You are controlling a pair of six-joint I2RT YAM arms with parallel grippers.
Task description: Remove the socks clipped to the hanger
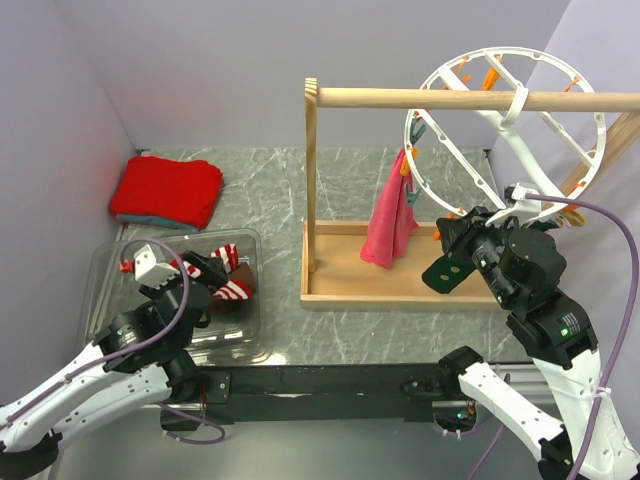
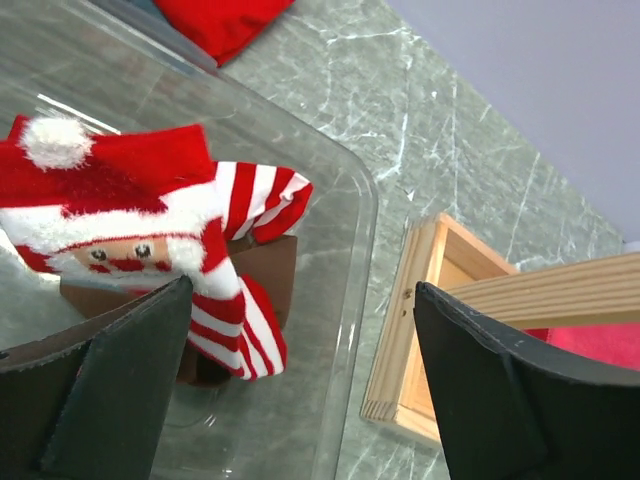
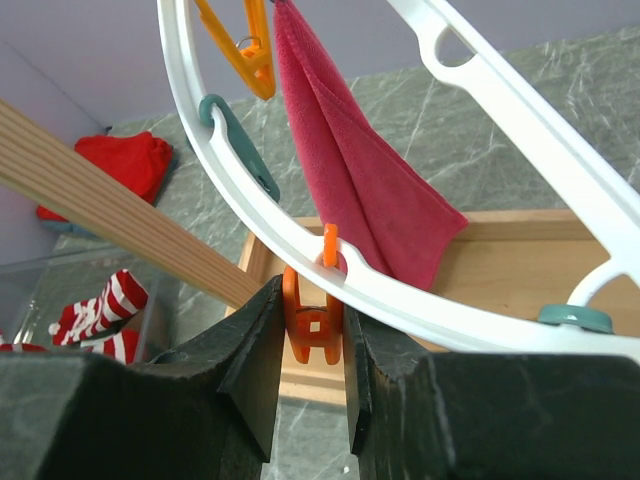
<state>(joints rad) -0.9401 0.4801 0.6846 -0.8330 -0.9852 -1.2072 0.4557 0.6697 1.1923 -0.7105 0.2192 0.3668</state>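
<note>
The white ring hanger (image 1: 598, 140) hangs on the wooden rail at the right. My right gripper (image 1: 462, 225) is at the ring's lower edge. In the right wrist view it (image 3: 312, 350) is shut on an orange clip (image 3: 314, 320) hanging from the ring (image 3: 450, 300); no sock shows in that clip. A dark green part of this gripper shows in the top view. Red-and-white striped socks (image 1: 228, 275) lie in a clear bin (image 1: 110, 270). My left gripper (image 1: 195, 268) is open and empty above them (image 2: 200, 210).
A plain pink cloth (image 1: 390, 215) hangs from the ring beside the wooden rail frame (image 1: 420, 97), above its tray base (image 1: 370, 270). A folded red cloth (image 1: 168, 192) lies at the back left. Teal and orange clips (image 3: 240, 150) sit along the ring.
</note>
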